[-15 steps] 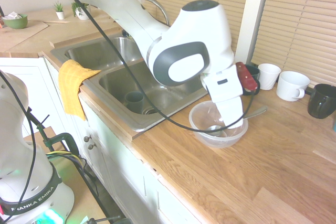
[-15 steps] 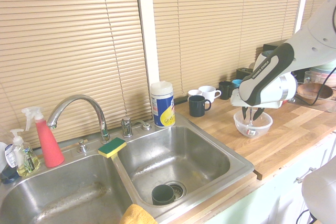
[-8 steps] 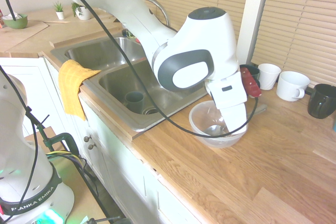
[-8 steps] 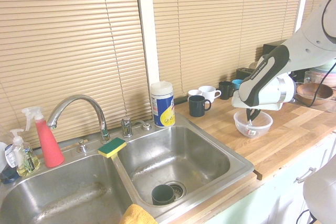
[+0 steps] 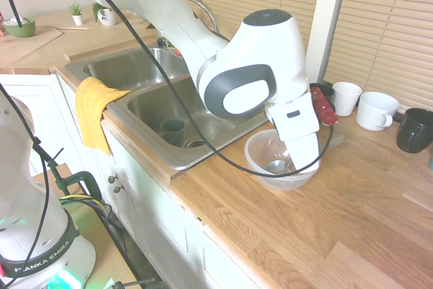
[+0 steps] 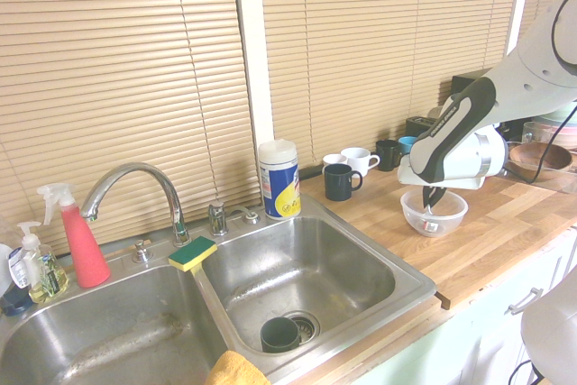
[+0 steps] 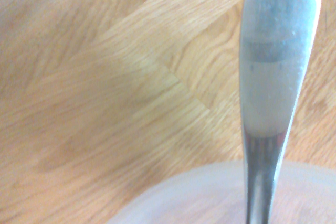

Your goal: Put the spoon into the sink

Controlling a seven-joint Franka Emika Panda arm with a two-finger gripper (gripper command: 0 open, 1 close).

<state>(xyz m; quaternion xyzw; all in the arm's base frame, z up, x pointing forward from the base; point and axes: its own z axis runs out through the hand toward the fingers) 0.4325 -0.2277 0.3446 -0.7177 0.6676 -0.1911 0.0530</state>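
Spoon (image 5: 277, 166): 1, in 1 clear bowl (image 5: 260, 160), end effector (image 6: 434, 201) clenched on its handle; 2 sink (image 6: 397, 299) basins.

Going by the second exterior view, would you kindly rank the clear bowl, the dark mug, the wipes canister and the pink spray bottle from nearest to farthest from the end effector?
1. Clear bowl: directly beneath the end effector, on the counter.
2. Dark mug: on the counter towards the sink.
3. Wipes canister: behind the right basin.
4. Pink spray bottle: far left, past the faucet.

Five mugs (image 6: 342, 181), one spoon (image 7: 273, 87)
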